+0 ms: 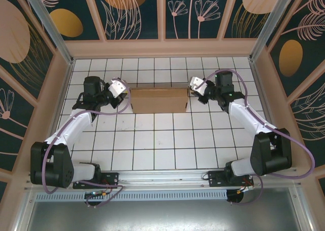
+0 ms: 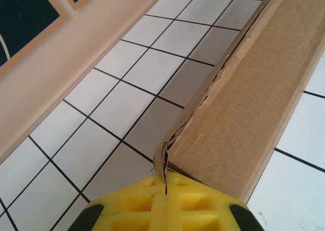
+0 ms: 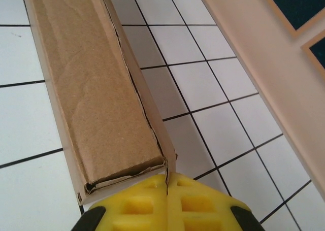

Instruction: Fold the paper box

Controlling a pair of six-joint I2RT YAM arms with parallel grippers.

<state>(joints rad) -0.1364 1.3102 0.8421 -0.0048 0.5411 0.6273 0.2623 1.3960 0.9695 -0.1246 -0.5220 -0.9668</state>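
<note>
**Desk:** Where is the paper box (image 1: 159,100), and what could go wrong from here?

**Photographer:** It lies flat, already a closed rectangle, at the far middle of the tiled table (image 1: 152,144), long side across. The weak spot is the far long edge. Both wrist views show a ragged dark gap where the top panel meets the wall, and the corners are frayed. In my judgement, a squeeze from both ends would bow the top and pop that seam. A tug from one end alone would skew the box or slide it toward the wooden rail (image 2: 76,53).

**Desk:** And the grippers?

**Photographer:** The left gripper (image 2: 166,188) sits at the box's left far corner, the right gripper (image 3: 167,188) at the right far corner. Each pair of yellow fingers is pressed together, with only a hairline between them. The cardboard wall's edge runs straight into that line, and I can't tell whether a sliver is pinched.

**Desk:** Arm pose?

**Photographer:** Both arms reach forward with elbows bent, wrists turned inward and facing each other across the box.
</note>
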